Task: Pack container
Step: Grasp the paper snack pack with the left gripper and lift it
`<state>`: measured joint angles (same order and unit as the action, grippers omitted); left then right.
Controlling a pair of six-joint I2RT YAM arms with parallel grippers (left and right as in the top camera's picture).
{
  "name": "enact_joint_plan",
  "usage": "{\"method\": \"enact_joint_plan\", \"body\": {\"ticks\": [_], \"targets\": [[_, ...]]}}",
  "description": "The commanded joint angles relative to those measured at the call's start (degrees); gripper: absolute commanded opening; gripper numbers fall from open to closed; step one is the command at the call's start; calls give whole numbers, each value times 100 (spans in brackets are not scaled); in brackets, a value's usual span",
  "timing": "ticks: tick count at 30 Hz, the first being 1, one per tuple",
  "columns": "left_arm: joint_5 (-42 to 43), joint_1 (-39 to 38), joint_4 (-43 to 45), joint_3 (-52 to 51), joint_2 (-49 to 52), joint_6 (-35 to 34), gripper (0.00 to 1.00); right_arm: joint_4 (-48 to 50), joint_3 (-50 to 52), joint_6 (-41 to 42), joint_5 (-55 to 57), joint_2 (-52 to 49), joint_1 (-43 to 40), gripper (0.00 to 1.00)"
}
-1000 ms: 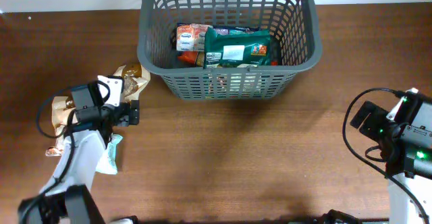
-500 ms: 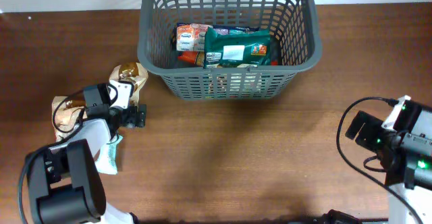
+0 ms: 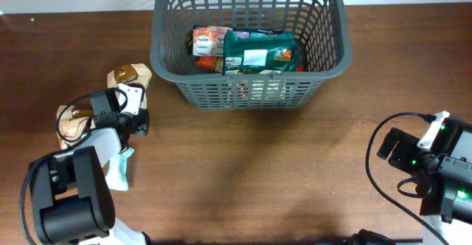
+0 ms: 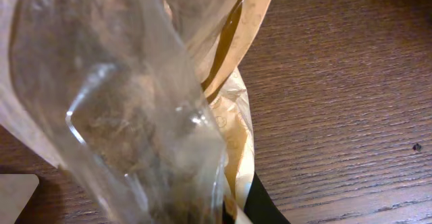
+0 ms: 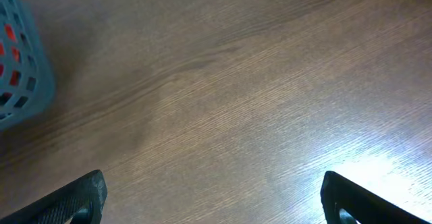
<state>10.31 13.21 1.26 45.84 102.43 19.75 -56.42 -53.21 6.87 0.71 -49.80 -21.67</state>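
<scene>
I read the left gripper [image 3: 136,105] as clamped onto a tan paper and clear film packet [image 4: 135,116], its arm folded back on itself. The right gripper [image 5: 212,200] faces downward, jaws spread wide, holding nothing.

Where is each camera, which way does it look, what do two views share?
Overhead: above brown wooden table, straight down on dark grey slotted plastic basket; both arms.
Left wrist: on left arm, close on crinkled transparent snack packet; one dark finger.
Right wrist: on right arm, down at table; two black fingertips.
Shared: basket, overhead and right wrist.
</scene>
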Motion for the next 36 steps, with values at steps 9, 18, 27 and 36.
{"method": "enact_joint_plan", "body": {"ticks": [9, 18, 27, 36], "targets": [[-168, 9, -87, 1648, -1674, 7, 2, 2, 7, -52, -120, 55, -33, 99], [826, -216, -74, 3180, -2828, -409, 1, 22, 7, -68, -229, 55, -33, 99], [2828, -1788, -179, 3211, -2028, -732, 2, 68, 4, -68, -291, 55, -33, 99], [2833, -2778, -201, 3211, -645, -732, 2, 66, 7, -68, -334, 55, -33, 99]]}}
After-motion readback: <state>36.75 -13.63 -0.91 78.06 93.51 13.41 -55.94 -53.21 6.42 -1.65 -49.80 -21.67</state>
